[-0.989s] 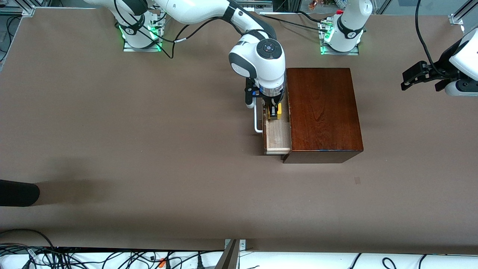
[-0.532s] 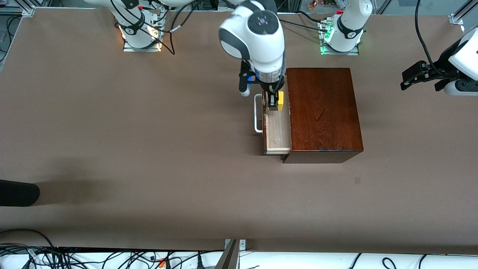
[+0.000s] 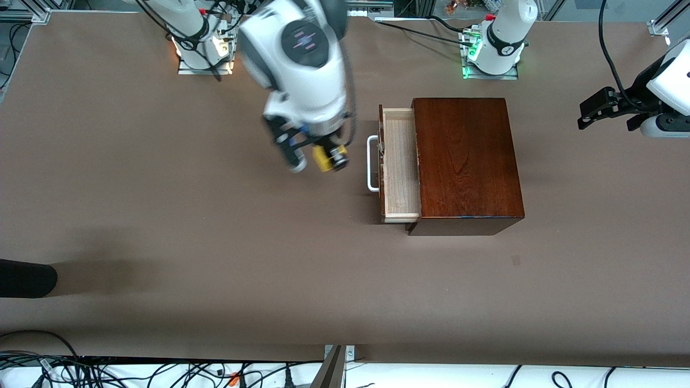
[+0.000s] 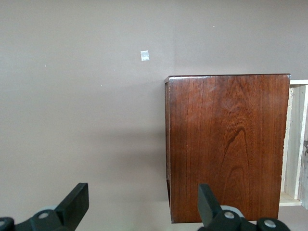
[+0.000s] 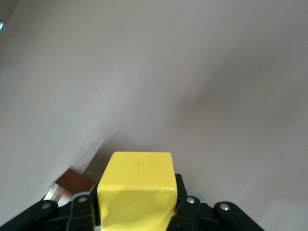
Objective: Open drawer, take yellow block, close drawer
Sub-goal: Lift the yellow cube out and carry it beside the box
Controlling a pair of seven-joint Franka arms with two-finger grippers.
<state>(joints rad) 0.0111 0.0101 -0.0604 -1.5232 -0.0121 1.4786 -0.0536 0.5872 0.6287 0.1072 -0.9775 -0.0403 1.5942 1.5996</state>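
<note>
My right gripper (image 3: 323,156) is shut on the yellow block (image 3: 322,158) and holds it in the air over the bare table, beside the drawer's handle, toward the right arm's end. In the right wrist view the yellow block (image 5: 137,190) fills the space between the fingers. The drawer (image 3: 400,161) stands pulled out of the reddish-brown wooden box (image 3: 466,161), its pale tray bare and its white handle (image 3: 371,163) facing the right arm's end. My left gripper (image 3: 598,110) is open and waits in the air at the left arm's end; its wrist view shows the box (image 4: 226,144).
A dark object (image 3: 27,277) lies at the table's edge toward the right arm's end, nearer the camera. Cables (image 3: 108,372) run along the table's near edge. A small pale mark (image 3: 516,260) is on the table nearer the camera than the box.
My right gripper lifted the yellow block out of the drawer and carried it away over the table toward the right arm's end. The left arm has not moved.
</note>
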